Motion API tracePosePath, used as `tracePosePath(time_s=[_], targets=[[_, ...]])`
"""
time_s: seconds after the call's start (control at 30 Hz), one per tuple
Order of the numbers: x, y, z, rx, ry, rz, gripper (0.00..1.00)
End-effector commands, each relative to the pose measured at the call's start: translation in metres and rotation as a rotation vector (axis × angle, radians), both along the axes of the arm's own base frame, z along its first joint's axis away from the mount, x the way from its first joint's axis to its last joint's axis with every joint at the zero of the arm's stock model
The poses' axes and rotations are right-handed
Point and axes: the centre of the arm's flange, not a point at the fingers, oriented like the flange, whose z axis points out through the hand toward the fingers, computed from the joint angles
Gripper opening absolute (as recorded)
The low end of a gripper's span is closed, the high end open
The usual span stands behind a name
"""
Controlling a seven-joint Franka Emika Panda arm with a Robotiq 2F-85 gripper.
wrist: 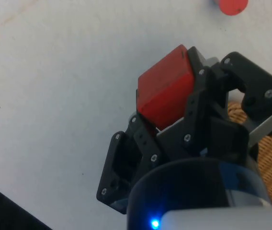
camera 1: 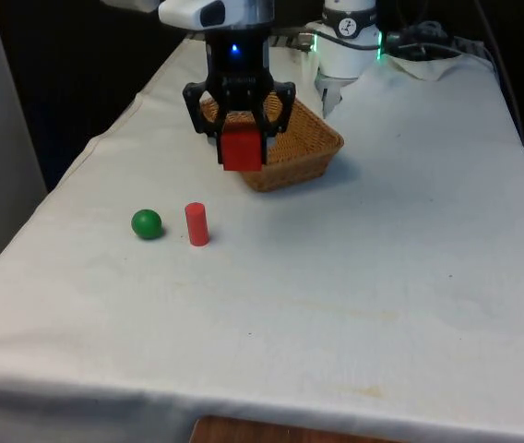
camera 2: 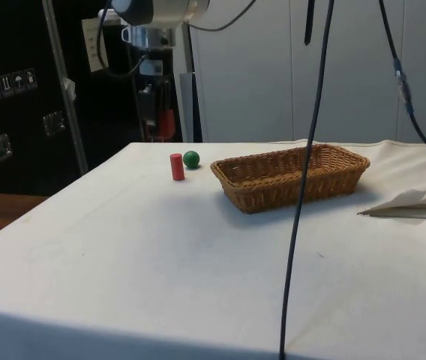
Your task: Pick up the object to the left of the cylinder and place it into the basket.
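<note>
Nearest on the cloth-covered desk (camera 1: 354, 305), towards the front view's left, stand one smooth green ball (camera 1: 147, 223) and one short red cylinder (camera 1: 196, 224), just beside each other and apart; the cylinder is upright, its long axis vertical. Beyond them sits one woven wicker basket (camera 1: 310, 149), shallow and rectangular, its long side running away from the front camera. Above bare cloth in front of the basket hangs the gripper (camera 1: 241, 138), closed on one red block (camera 1: 242, 149). The block is matte and boxy with flat faces and crisp edges. It is held off the desk, tilted in the wrist view, its long axis roughly in line with the fingers and pointing down.
</note>
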Motion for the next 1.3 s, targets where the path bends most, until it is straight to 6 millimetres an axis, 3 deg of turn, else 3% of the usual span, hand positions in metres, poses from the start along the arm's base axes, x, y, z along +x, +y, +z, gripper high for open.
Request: tracePosePath(time_s=[0.0,0.53,1.27], targets=[[-0.005,-0.002,0.004,-0.010,0.010,-0.003,0.01],[-0.026,-0.015,0.015,-0.019,0.038,0.007,0.01],[-0.064,-0.023,0.006,-0.017,0.073,0.022,0.01]])
